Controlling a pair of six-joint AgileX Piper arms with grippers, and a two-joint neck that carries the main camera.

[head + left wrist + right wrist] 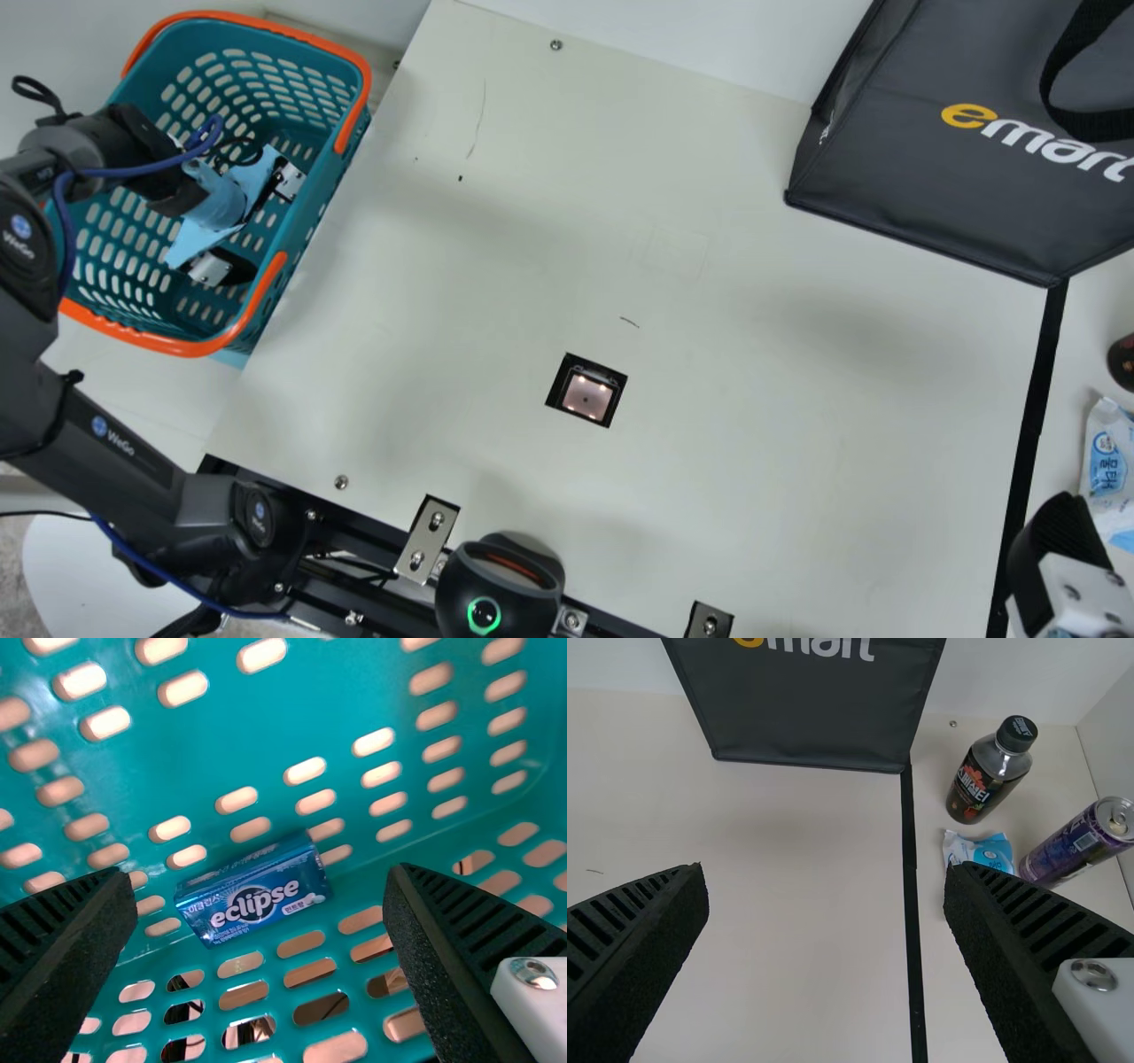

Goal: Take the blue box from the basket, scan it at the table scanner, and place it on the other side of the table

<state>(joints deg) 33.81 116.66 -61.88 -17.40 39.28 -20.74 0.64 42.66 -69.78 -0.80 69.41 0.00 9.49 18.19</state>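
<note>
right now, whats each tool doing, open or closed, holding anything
Left tool: open, inside the basket, the blue box lying ungripped ahead of it.
Right tool: open, above the table, holding nothing.

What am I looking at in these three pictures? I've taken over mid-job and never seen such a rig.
Two black robot arms stand at a cream table. The main view comes from a camera on the neck between them; each wrist view looks past that arm's own two fingers.

The left gripper is inside the teal basket, open, with the small blue box lying ahead of it, not held. The right gripper is open and empty over the table's right side.

The lit square window in the tabletop is probably the scanner. A dark bag stands at the back. Past the black strip are a bottle, a can and a blue-and-white packet.
</note>
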